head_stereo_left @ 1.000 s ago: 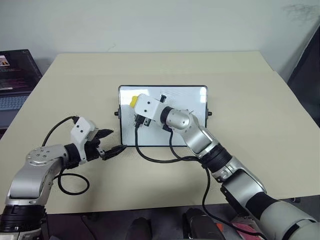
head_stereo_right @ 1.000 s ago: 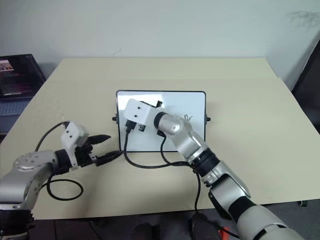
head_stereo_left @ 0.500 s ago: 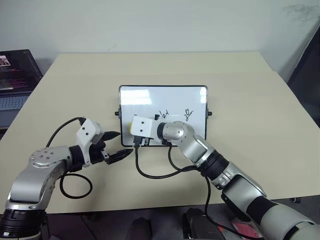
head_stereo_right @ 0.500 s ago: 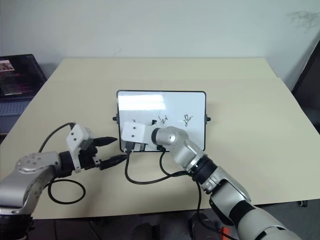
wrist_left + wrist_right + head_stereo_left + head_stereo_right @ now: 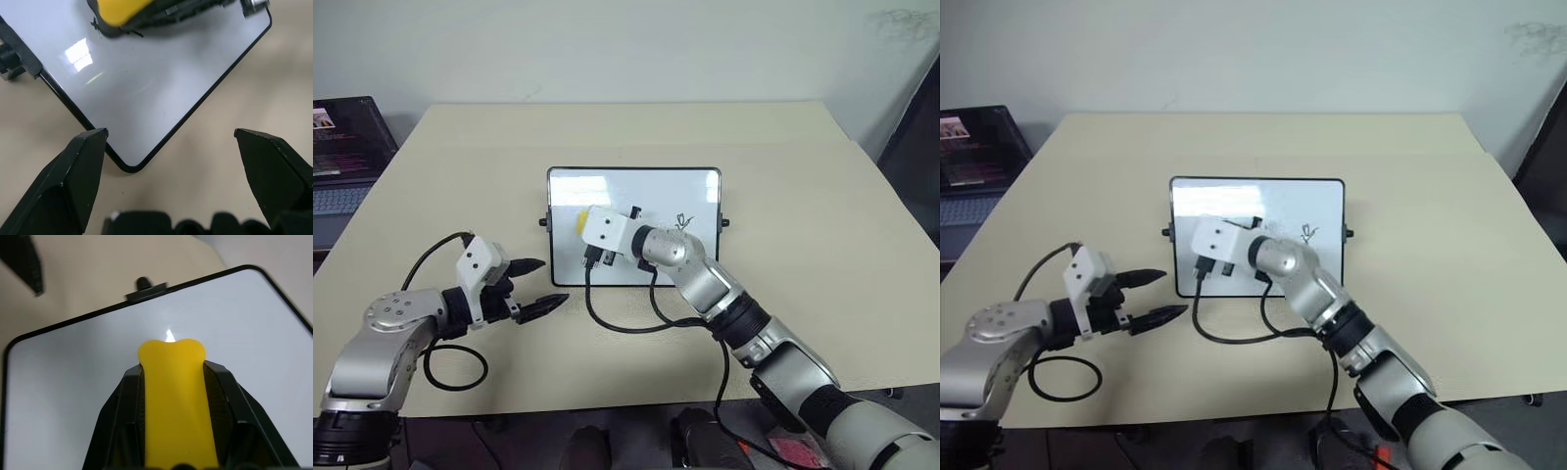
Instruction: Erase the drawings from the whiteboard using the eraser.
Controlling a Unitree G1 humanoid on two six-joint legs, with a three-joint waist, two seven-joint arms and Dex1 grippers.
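The whiteboard (image 5: 646,191) lies flat mid-table, glossy white in a thin black frame. My right gripper (image 5: 583,227) is shut on the yellow eraser (image 5: 175,391), over the left part of the whiteboard (image 5: 68,382). The eraser (image 5: 578,221) shows as a yellow tip ahead of the white wrist block. One of the drawings (image 5: 682,222), a small black scribble, shows to the right of that wrist; the board under the arm is hidden. My left gripper (image 5: 540,284) stands open just off the board's near left corner (image 5: 128,164), its black fingers (image 5: 73,181) spread over the table.
A dark laptop (image 5: 342,147) sits past the table's left edge. Black cables (image 5: 622,323) loop from both wrists onto the beige table (image 5: 803,245) in front of the board. A dark object (image 5: 915,147) stands beyond the right edge.
My right gripper carried the eraser from the board's upper left down to its near left edge, then back up to the left middle. The left gripper stayed beside the corner.
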